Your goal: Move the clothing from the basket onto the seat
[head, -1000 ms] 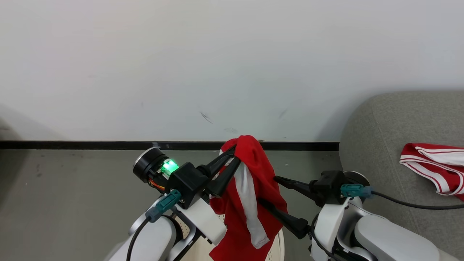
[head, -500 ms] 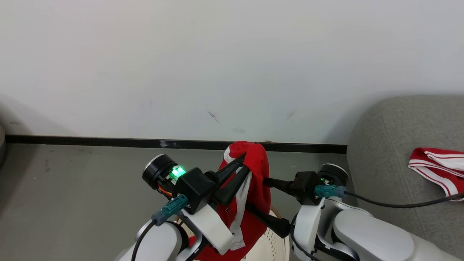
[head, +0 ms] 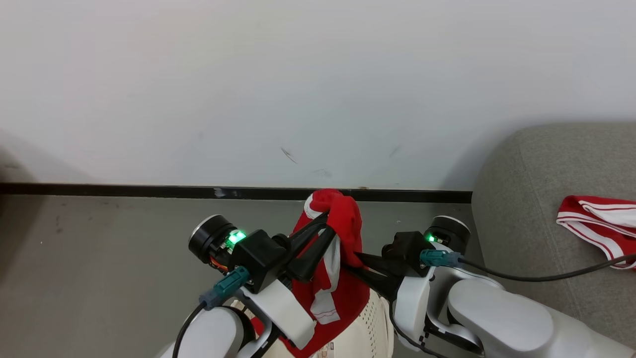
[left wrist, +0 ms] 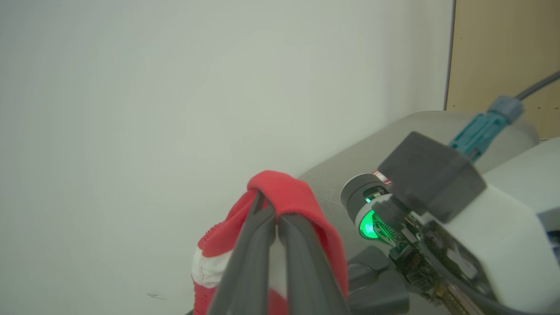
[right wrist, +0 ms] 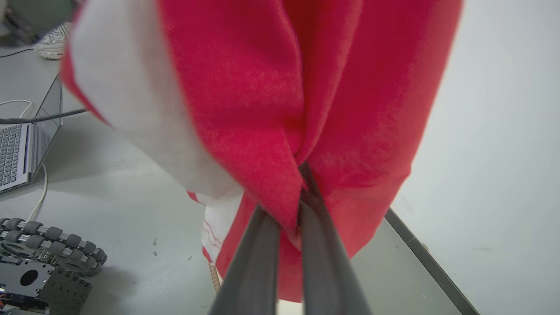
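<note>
A red garment (head: 343, 233) with a white band hangs in the air above the cream basket (head: 370, 328). My left gripper (head: 325, 223) is shut on its top fold, and the cloth drapes over the fingertips (left wrist: 269, 210). My right gripper (head: 355, 258) comes in from the right and is shut on the same garment (right wrist: 280, 131) lower down, its fingers pinching a red fold (right wrist: 302, 192). A second red garment with white stripes (head: 596, 221) lies on the grey seat (head: 526, 189) at the right.
A white wall with a black skirting strip (head: 124, 191) stands close ahead over grey floor. In the right wrist view a laptop (right wrist: 26, 144), a white cable and a wheeled base (right wrist: 39, 258) sit on the floor, with a shoe (right wrist: 54, 41) beyond.
My right gripper has swung left from beside the garment and shut on it. The hanging garment has bunched narrower. The head camera has shifted a little.
</note>
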{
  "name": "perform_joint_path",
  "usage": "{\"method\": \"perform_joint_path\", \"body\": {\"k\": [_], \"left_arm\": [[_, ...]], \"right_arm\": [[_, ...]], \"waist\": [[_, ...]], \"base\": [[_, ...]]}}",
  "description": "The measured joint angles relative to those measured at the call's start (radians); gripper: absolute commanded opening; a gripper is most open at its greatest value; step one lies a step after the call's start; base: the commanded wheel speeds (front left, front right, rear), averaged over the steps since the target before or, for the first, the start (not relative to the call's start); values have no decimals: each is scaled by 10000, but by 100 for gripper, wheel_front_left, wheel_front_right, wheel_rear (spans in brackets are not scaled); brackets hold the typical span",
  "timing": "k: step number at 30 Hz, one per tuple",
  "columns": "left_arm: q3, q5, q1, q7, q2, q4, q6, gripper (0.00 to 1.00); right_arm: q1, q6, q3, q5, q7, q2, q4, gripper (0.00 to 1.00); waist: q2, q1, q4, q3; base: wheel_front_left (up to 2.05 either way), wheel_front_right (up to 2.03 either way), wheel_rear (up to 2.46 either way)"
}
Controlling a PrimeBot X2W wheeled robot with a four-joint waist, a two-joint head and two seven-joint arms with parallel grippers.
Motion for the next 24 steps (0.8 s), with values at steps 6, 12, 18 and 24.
{"method": "perform_joint_path", "body": {"k": [6, 12, 18, 24], "left_arm": [[314, -261, 257, -2, 52, 180, 130, 12], [545, -418, 504, -6, 102, 424, 295, 100], [644, -510, 745, -94, 121, 650, 349, 100], [639, -585, 830, -199, 111, 755, 349, 100]], "right_arm": [[63, 0, -265, 270, -73, -121, 73, 0], [390, 0, -729, 477, -75, -431, 113, 0], [654, 0, -1814, 554, -88, -623, -111, 0], [911, 0, -2849, 562, -90, -980, -226, 0]], "waist": [[0, 0, -168, 53], [0, 0, -378, 93], [0, 0, -635, 125], [0, 0, -884, 139]], "base": [[0, 0, 0], [0, 0, 0], [0, 0, 0], [0, 0, 0]]}}
